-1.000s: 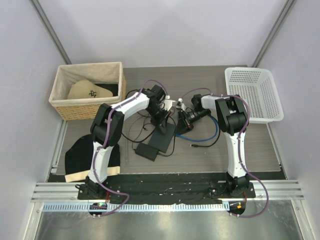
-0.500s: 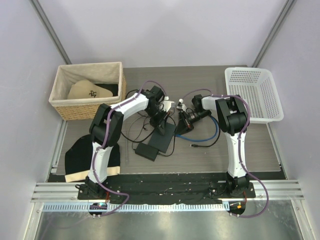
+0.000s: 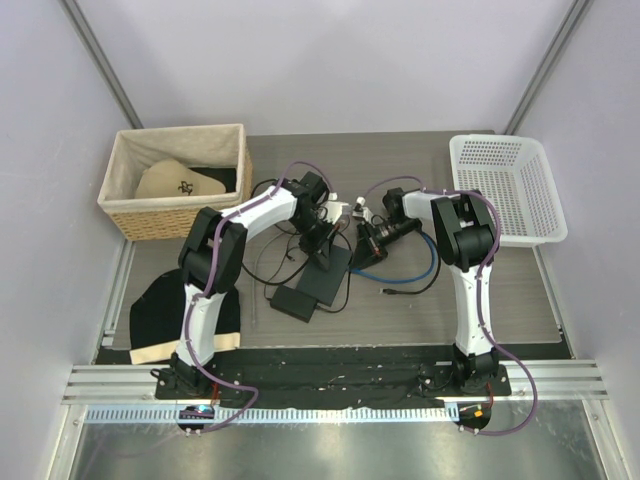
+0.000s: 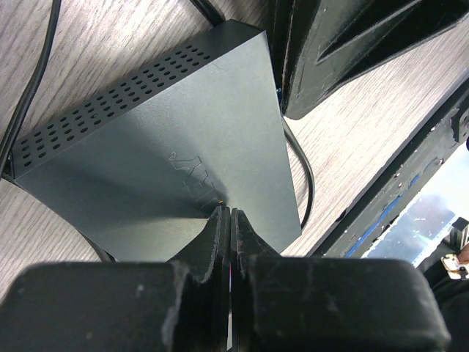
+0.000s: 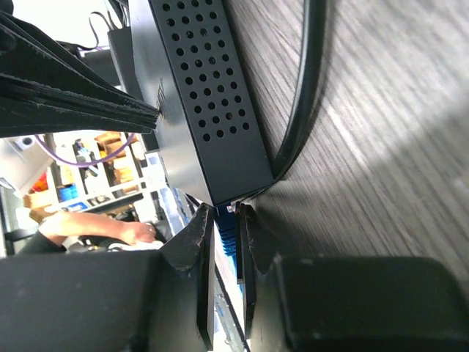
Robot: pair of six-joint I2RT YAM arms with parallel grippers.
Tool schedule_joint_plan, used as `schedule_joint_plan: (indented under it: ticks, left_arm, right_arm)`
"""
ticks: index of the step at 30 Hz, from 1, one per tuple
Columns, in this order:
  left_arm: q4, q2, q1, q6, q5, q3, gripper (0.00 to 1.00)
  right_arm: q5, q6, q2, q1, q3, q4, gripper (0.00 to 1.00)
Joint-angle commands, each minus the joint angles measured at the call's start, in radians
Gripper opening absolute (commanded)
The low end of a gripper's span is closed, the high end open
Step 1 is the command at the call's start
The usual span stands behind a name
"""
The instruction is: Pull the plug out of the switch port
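Almost nothing is shifting since the earlier frames: both arms are staying bent over the middle of the table (image 3: 500, 300), and only the left wrist is sitting a touch away from where it was a second ago.

The right gripper (image 5: 223, 218) is reaching in from the right of the top view (image 3: 363, 238). Its two fingers are standing nearly together, leaving only a narrow slot. In that slot they are pinching the plug (image 5: 229, 222), a small bright-blue piece. The plug is sitting at the lower middle of the right wrist view, pressed against the bottom edge of the flat black box (image 5: 198, 95). The port itself is hiding behind the fingers, so whether the plug is seated in it cannot be told.

The left gripper (image 4: 226, 213) is fully closed with nothing between its fingers. Its tips are pressing down on the top face of the box (image 4: 168, 147) at the lower middle of the left wrist view.

In the top view the box (image 3: 330, 272) is lying at the centre of the frame, with a smaller black brick (image 3: 290, 302) just below and left of it. The blue cable (image 3: 400, 268) is curling to the right of the box, and black cords (image 3: 265, 262) are looping to its left.

A wicker basket (image 3: 175, 218) is sitting at the upper left, a white plastic basket (image 3: 500, 190) at the upper right, and a black and cream hat (image 3: 160, 320) at the lower left.
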Motion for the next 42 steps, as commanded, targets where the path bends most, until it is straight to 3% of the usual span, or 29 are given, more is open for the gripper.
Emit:
schedule_joint_plan:
  ticks: [1,31,42]
  left_arm:
    - [0.033,0.053,-0.006,0.019,-0.121,-0.036,0.00]
    - [0.031,0.083,-0.006,0.006,-0.116,-0.011,0.00]
    - [-0.021,-0.064,-0.004,0.041,-0.075,0.073,0.00]
  right_arm:
    - [0.300,-0.115,0.026,0.010,-0.006,-0.019,0.03]
    - [0.330,-0.181,0.004,-0.003,-0.032,-0.061,0.01]
    - [0.425,-0.302,-0.289,-0.021,0.034,-0.112,0.01]
